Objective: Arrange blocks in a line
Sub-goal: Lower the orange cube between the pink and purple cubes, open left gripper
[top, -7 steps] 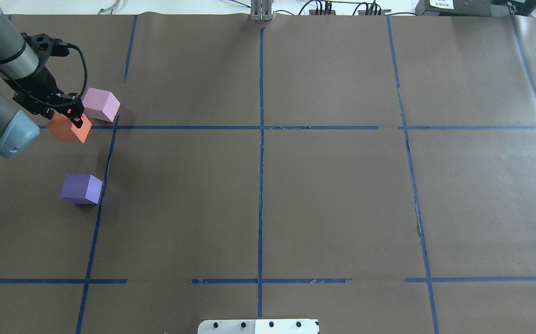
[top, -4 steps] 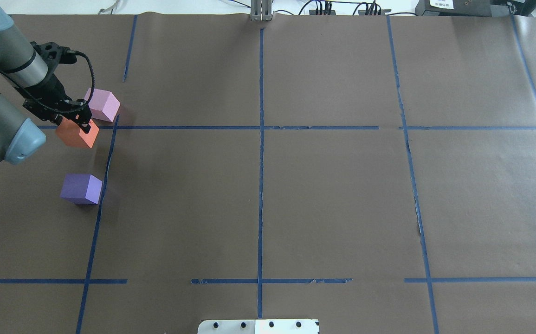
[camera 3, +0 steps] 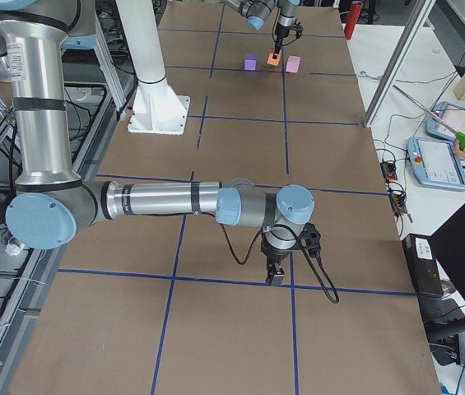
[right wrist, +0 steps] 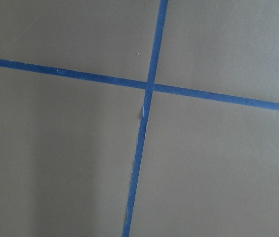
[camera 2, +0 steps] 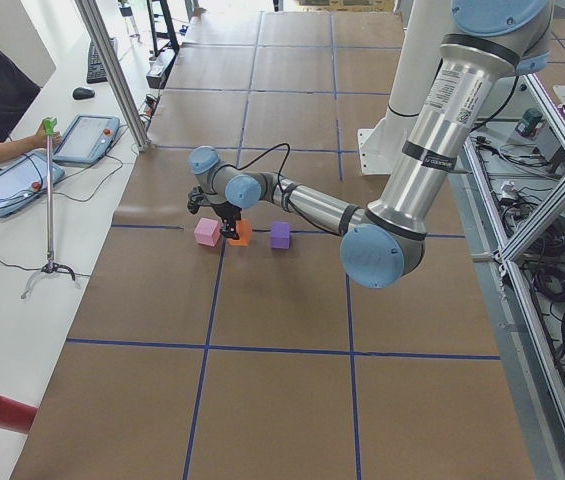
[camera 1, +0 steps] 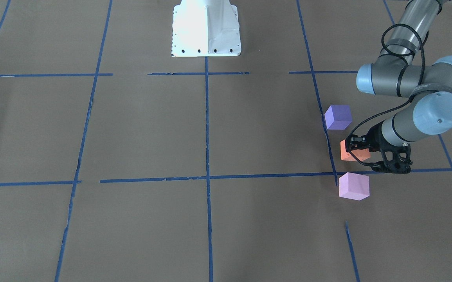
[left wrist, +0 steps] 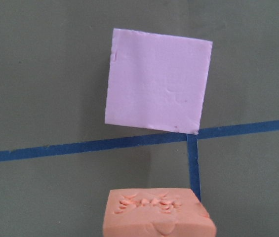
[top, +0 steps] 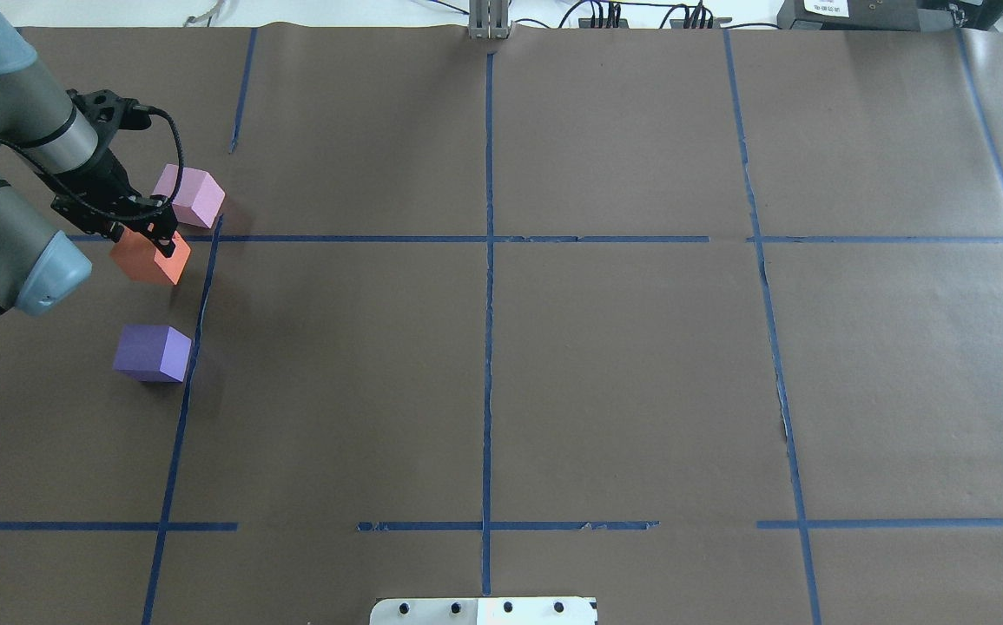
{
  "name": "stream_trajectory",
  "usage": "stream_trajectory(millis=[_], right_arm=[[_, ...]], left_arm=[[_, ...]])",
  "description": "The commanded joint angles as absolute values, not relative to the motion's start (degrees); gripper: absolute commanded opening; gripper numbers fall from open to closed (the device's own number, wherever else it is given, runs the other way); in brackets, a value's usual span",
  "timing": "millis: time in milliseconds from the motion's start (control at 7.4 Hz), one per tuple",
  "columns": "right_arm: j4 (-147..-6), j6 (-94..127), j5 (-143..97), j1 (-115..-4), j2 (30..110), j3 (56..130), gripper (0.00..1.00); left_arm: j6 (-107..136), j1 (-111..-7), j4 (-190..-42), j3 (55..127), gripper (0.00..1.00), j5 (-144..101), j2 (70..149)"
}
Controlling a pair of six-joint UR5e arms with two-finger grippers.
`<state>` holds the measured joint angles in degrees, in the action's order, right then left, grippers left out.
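Observation:
My left gripper (top: 143, 239) is shut on the orange block (top: 151, 260) and holds it low over the brown paper at the far left. The light pink block (top: 191, 196) lies just beyond it, a small gap away. The violet-blue block (top: 152, 352) lies nearer to the robot's base. In the front-facing view the gripper (camera 1: 359, 152) covers part of the orange block (camera 1: 347, 153), between the pink block (camera 1: 353, 186) and the violet block (camera 1: 338, 117). The left wrist view shows the orange block (left wrist: 158, 216) below the pink block (left wrist: 158, 81). My right gripper (camera 3: 275, 276) shows only in the exterior right view; I cannot tell if it is open or shut.
Blue tape lines (top: 488, 239) divide the brown paper into a grid. The robot's white base plate (camera 1: 206, 27) stands at mid-table. Operators' tablets (camera 2: 87, 137) and a stand lie on the white side table beyond the paper's far edge.
My left gripper has lowered the orange block a little, alongside the pink block. The pink and violet blocks have not moved.

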<state>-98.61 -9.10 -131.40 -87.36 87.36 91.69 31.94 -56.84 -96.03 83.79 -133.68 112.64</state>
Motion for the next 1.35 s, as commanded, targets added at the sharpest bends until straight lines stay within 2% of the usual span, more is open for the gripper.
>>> stream_trajectory(millis=[0, 676, 811, 946, 1081, 1216], right_arm=[[-98.6, -9.1, -131.4, -87.4, 87.4, 91.8, 1.0], [-98.6, -9.1, -131.4, -87.4, 87.4, 91.7, 1.0], [-98.6, -9.1, -131.4, -87.4, 87.4, 91.7, 1.0], [-98.6, -9.1, -131.4, -87.4, 87.4, 91.7, 1.0], [-98.6, -9.1, -131.4, -87.4, 87.4, 91.7, 1.0], [-98.6, -9.1, -131.4, -87.4, 87.4, 91.7, 1.0]], left_arm=[[32.0, -56.6, -96.5, 83.3, 0.1, -133.7, 112.6], [33.2, -55.8, -97.6, 83.2, 0.15, -133.7, 112.6], [33.2, -55.8, -97.7, 83.1, 0.31, -133.8, 112.6], [33.2, -55.8, -97.7, 83.0, 0.91, -133.8, 112.6], [33.2, -55.8, -97.8, 83.0, 1.0, -134.4, 112.6], [33.2, -55.8, -97.8, 82.9, 1.0, -135.4, 112.5]])
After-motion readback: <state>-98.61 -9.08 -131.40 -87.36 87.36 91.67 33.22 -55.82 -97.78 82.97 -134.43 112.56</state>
